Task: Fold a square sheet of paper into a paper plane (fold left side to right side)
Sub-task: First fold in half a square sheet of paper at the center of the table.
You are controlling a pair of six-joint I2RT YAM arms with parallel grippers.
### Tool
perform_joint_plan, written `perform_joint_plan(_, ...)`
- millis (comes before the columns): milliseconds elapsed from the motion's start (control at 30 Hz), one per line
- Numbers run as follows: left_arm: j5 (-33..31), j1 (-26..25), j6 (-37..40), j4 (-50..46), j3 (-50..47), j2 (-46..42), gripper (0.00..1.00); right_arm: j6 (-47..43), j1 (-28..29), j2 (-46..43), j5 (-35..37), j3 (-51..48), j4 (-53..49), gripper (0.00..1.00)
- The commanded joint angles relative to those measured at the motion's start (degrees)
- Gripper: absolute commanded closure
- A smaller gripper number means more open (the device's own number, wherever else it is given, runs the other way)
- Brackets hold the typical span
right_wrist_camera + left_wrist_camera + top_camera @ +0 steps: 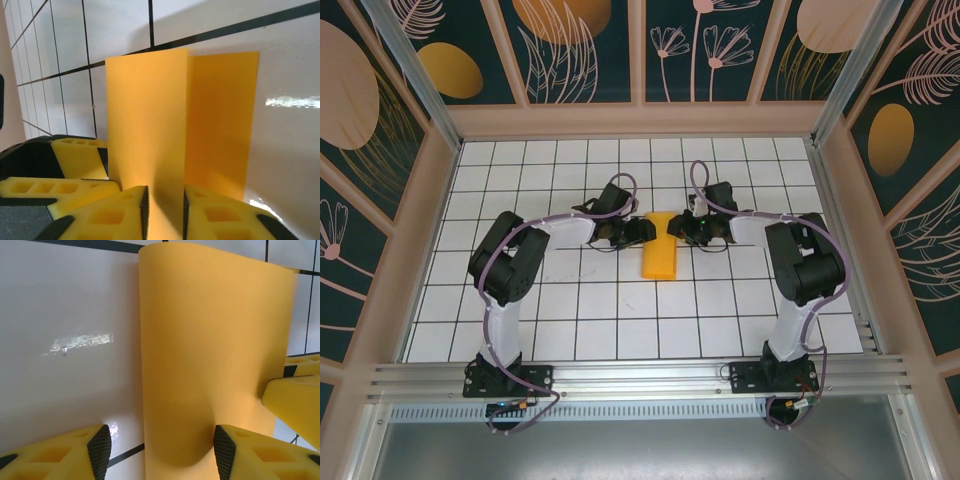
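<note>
Orange-yellow square sheet of paper [660, 258], folded to a narrow strip, 1 flap curled over to the right, mid tiled table [570, 330]

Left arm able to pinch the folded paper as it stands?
Likely yes: left gripper is open with the paper reaching between its fingers; right gripper sits on the opposite side, not blocking.

The left arm [505, 262] and the right arm [807, 262] bend and reach in to the square sheet of paper [660, 258]. The left gripper [642, 232] is at its left side, fingers wide apart. The right gripper [680, 230] is at its right side, fingers a little apart.
</note>
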Motion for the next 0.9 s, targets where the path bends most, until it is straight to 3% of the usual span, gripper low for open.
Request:
perform_joint_plan(0,-2.60,-1.11,2.03,-3.70,1.75,2.57,0.41,-2.60,-1.04,-4.05,2.71,-0.46,-2.97,0.66)
perform_joint_plan(167,-3.26,-1.42,2.29,-4.00,1.79,3.39,0.43,-5.06,-3.69,-8.88,7.82,-2.27,-6.66,0.55)
perform_joint_plan(467,-4.50,-2.75,2.91,-6.07,3.67,5.30,0.42,-5.51,-7.95,-14.57,10.33,-7.52,-7.09,0.51)
perform_joint_plan(867,-6.48,-4.27,3.29,-9.98,6.88,7.89,0.39,-5.67,-8.21,-15.06,10.02,-8.85,-6.89,0.50)
